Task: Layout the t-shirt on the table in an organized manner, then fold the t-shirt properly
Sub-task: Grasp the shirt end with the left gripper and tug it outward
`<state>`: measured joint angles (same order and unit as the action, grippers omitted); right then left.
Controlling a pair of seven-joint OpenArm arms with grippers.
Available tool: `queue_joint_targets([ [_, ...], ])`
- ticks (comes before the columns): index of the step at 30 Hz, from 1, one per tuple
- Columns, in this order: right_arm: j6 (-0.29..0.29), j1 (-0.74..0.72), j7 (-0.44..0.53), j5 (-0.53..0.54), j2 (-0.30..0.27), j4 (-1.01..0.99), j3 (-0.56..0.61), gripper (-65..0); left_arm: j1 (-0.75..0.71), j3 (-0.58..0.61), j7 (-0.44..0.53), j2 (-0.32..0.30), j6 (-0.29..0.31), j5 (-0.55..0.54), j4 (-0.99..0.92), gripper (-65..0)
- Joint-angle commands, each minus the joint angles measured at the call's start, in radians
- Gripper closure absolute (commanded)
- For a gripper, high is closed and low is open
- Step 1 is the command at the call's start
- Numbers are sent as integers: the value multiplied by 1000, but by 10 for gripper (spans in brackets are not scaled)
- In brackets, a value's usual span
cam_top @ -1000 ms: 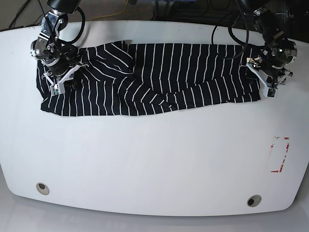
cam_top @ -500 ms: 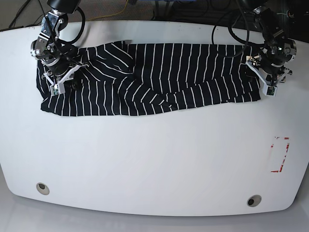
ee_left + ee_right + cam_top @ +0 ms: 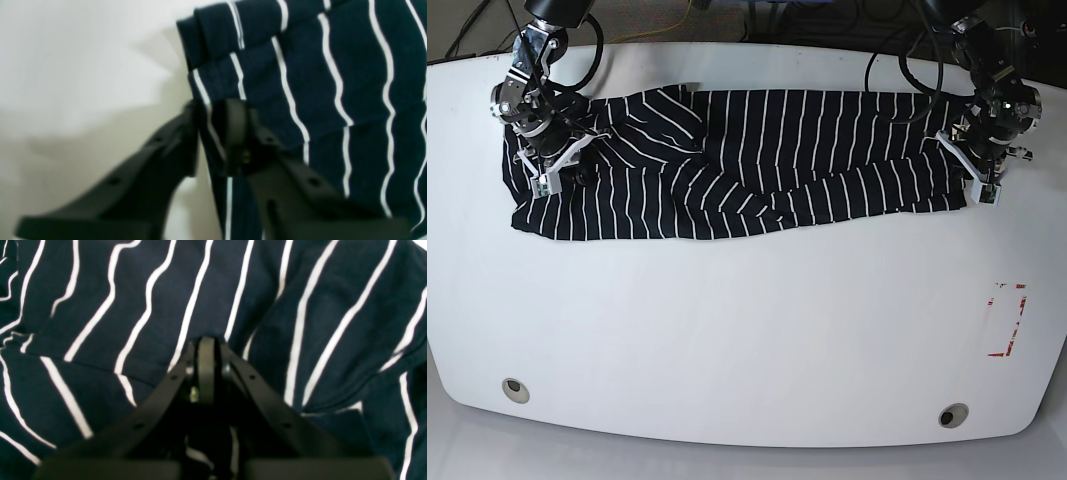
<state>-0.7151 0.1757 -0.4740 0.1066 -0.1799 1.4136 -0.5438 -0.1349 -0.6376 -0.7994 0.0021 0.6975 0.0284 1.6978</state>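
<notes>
Base view: one t-shirt [image 3: 737, 165], two grippers, left [image 3: 213, 113] and right [image 3: 206, 346], the right pinching it, the left still closing on it.

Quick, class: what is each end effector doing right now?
Left end effector: closing on the t-shirt edge.
Right end effector: closed, pinching the t-shirt.

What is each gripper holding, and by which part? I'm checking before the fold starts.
The left gripper is still closing on the t-shirt at its side edge. The right gripper is shut on bunched fabric at the opposite end.
</notes>
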Motion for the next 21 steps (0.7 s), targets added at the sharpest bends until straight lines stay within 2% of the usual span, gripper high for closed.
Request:
queue_joint_targets([
  [1, 17, 17, -121, -94, 1, -20, 3, -24, 14, 0, 15, -11, 1, -9, 20, -67],
  [6, 17, 17, -121, -94, 1, -20, 3, -24, 16, 19, 15, -11, 1, -11, 20, -65],
  [10, 17, 17, -121, -94, 1, -20, 3, -24, 16, 34, 15, -27, 1, -12, 21, -26],
  [18, 17, 17, -121, -94, 1, -20, 3, -24, 10, 37, 8, -32, 1, -14, 89, -25],
  [21, 17, 17, -121, -94, 1, -20, 3, -24, 8, 35, -21, -40, 1, -12, 117, -25],
])
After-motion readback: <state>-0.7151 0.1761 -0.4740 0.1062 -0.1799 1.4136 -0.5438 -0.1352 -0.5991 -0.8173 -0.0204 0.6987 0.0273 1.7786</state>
